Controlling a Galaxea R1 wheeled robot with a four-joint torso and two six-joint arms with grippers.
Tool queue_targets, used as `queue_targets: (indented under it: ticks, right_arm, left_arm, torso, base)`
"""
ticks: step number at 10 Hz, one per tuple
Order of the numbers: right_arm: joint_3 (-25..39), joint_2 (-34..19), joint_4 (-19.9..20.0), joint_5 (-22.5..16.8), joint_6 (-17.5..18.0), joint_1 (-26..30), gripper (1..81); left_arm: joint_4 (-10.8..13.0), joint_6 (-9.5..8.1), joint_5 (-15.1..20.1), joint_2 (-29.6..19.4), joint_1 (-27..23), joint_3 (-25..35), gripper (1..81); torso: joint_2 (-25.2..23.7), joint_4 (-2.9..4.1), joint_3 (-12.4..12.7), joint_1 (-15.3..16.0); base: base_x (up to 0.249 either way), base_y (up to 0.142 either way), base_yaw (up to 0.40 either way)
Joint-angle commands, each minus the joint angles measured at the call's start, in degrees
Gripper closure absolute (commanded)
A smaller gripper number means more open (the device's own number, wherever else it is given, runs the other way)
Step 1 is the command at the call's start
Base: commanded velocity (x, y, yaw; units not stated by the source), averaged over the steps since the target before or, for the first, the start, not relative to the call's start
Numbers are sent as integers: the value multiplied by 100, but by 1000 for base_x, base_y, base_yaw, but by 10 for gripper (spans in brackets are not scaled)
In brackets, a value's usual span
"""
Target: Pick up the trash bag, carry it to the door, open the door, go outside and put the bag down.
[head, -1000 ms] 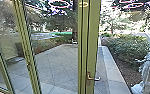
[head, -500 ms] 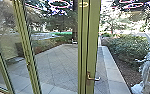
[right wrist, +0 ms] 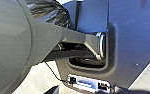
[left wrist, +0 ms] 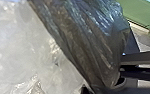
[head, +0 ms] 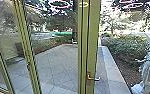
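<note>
From where I stand, the trash bag [left wrist: 83, 42] is right up close to the camera on the left wrist: dark, glossy plastic pulled into long creases, with cloudy, pale plastic [left wrist: 21, 42] lying right along its edge. I can't tell whether the pale and dark parts are one bag or two. The dark plastic narrows towards a pair of dark bars [left wrist: 143, 58], and its creases draw together just beside them. As for the left claw, I can't tell how far open it is, or whether it has hold of the gathered plastic; the bag is near that wrist, and that's as much as I can swear to. The right claw I can't judge either, neither how wide it stands nor whether there is anything in it. Over in the right wrist view, crinkled black plastic [right wrist: 51, 12] shows partly behind the robot's own grey bodywork, well clear of the small white panel [right wrist: 84, 85] with its dark sockets. Ahead of the robot, in the head view, stands a green door frame [head: 92, 42] with a metal handle [head: 93, 78], and next to it tall glass panes. Past them lie the paving [head: 58, 60], a pale stone border [head: 113, 70] and a leafy hedge [head: 128, 50]. At the far right is a pale grey shape [head: 149, 65] that I can't make out.
</note>
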Motion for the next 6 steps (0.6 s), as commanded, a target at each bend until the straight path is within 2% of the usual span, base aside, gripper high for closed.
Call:
queue_targets:
  ticks: [1,4,5,6]
  right_arm:
    - [1802,-1503,60,-117,36,198,10]
    - [3227,-2594,43,-55,53,303,10]
    - [3820,-3057,51,102,62,321,10]
    - [4419,-3514,43,234,53,373,10]
  left_arm:
    - [-21,-35,298,-346,-235,325,811]
    - [-21,-35,307,-346,-226,325,811]
    - [-21,-35,307,-346,-218,325,811]
    - [-12,-35,307,-337,-217,325,811]
  torso:
    - [0,0,0,7]
    - [0,0,0,7]
    - [0,0,0,7]
    - [-573,0,0,369]
  base:
    - [0,0,0]
    - [0,0,0]
    - [0,0,0]
    - [0,0,0]
